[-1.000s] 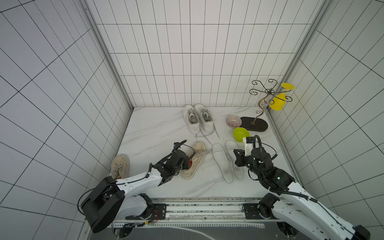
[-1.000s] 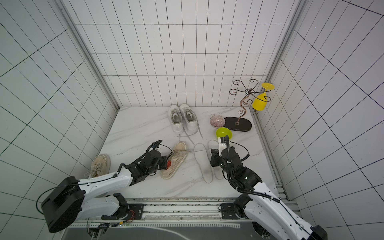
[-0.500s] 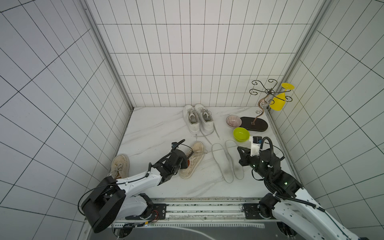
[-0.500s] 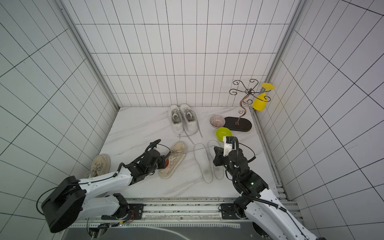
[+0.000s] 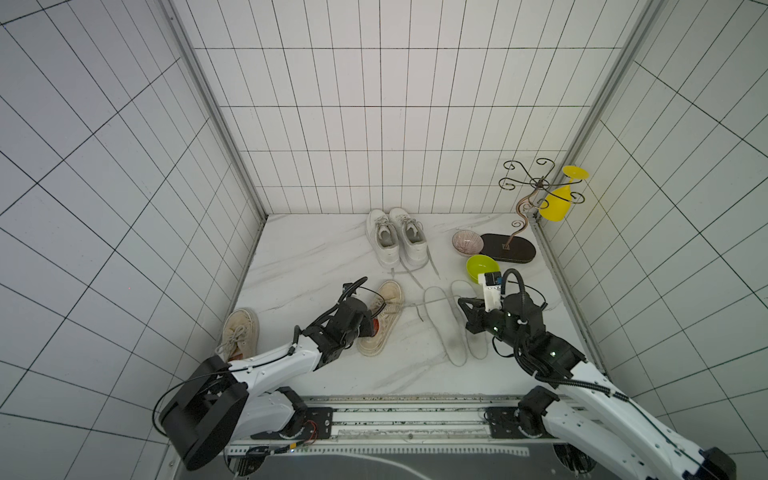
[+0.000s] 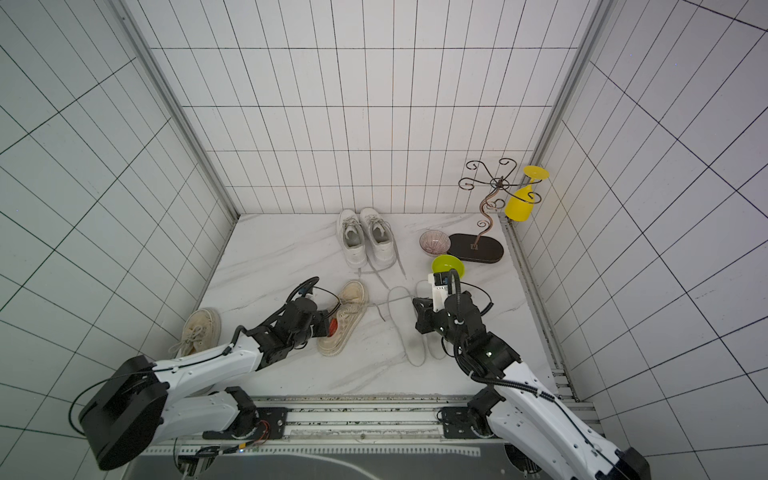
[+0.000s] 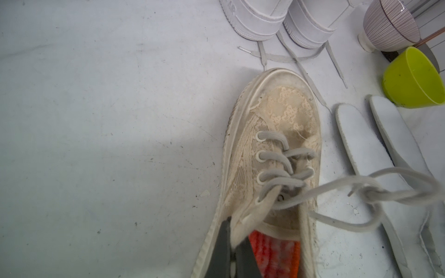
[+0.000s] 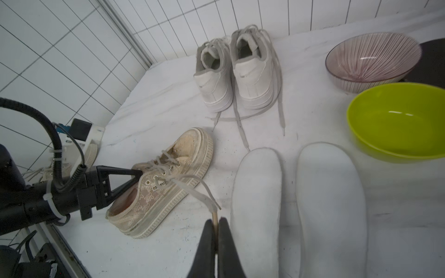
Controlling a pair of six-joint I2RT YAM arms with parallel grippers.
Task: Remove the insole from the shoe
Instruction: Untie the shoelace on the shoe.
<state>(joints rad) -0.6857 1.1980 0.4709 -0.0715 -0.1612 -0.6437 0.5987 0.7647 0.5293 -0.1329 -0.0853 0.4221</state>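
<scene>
Orange insole lies beside the left pincer clenched on the shoe; right pincer clenches the lace.

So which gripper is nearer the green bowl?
Right. The right gripper, pinching a shoelace beside the loose insoles, is close to the green bowl; the left gripper is farther off, clamped on the beige shoe.

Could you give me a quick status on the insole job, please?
Left gripper shut on beige shoe rim. Right gripper shut on lace. Orange insole inside shoe. White insoles lie alongside.

The insole, perhaps orange, sits mostly hidden inside the shoe.
</scene>
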